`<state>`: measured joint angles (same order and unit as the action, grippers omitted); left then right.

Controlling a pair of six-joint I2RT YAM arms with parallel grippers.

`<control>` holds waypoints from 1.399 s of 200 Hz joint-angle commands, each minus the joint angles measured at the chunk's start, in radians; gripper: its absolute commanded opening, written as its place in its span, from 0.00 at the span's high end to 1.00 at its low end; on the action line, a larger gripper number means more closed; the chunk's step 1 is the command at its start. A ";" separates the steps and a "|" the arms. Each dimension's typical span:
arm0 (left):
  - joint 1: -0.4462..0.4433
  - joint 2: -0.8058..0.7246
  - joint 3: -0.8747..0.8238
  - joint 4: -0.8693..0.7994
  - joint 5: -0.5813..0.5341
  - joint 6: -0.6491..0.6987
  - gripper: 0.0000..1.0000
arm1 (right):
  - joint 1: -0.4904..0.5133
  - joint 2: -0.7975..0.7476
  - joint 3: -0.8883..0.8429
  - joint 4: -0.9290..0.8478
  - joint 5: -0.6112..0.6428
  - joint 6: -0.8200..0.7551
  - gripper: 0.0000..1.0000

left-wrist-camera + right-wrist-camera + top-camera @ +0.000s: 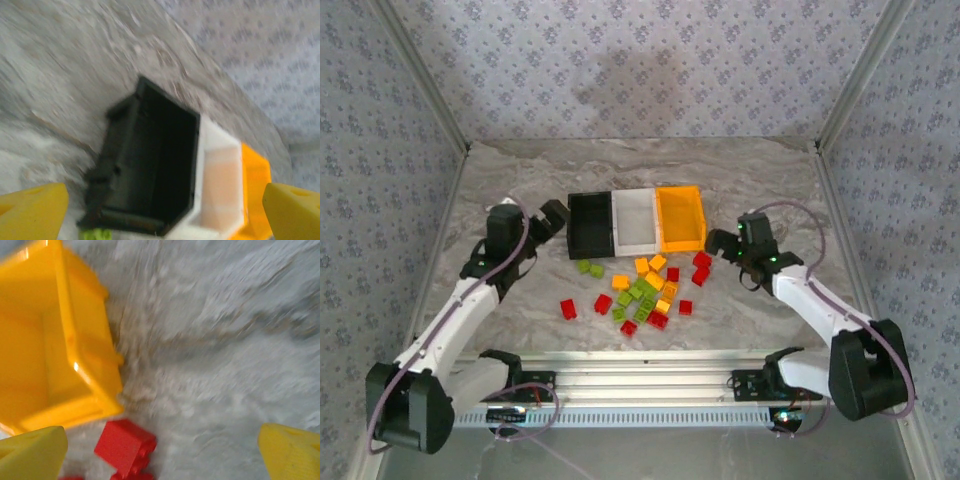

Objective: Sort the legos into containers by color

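— Marble table (520, 180): where are the legos (640, 290)?
— Piled before the bins (634, 225). Right gripper (160, 457), jaws wide, is nearest; red brick (125, 442) sits just beside them. Left gripper (165, 210) wide too.

The worktop (520, 170) looks like grey veined stone with a matt finish. The orange bin (92, 355) is smooth, glossy plastic with bright glints, and the black bin (120, 165) is duller plastic. The red lego (125, 442) is smooth plastic. The near rail (650, 385) is ribbed pale metal.
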<state>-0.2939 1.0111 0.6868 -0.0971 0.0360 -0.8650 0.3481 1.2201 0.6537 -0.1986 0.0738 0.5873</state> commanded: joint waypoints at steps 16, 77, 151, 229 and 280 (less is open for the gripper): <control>-0.084 -0.026 -0.040 -0.080 -0.047 0.027 0.00 | 0.172 0.062 0.012 -0.083 0.166 0.174 0.06; -0.088 -0.033 -0.075 -0.081 -0.053 -0.009 0.00 | 0.283 0.184 0.005 -0.027 0.273 0.335 0.17; -0.088 -0.026 -0.076 -0.103 -0.065 -0.015 0.00 | 0.298 0.264 0.014 0.012 0.252 0.356 0.46; -0.098 -0.029 -0.037 -0.177 -0.089 -0.006 0.01 | 0.351 0.075 0.079 -0.078 0.202 0.207 0.64; -0.105 -0.042 -0.025 -0.264 -0.086 0.006 0.01 | 0.286 0.249 0.353 -0.136 0.152 0.051 0.62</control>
<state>-0.3950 0.9958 0.6125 -0.2955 -0.0399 -0.8761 0.6724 1.3640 0.9089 -0.2924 0.2565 0.7296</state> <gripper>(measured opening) 0.995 0.376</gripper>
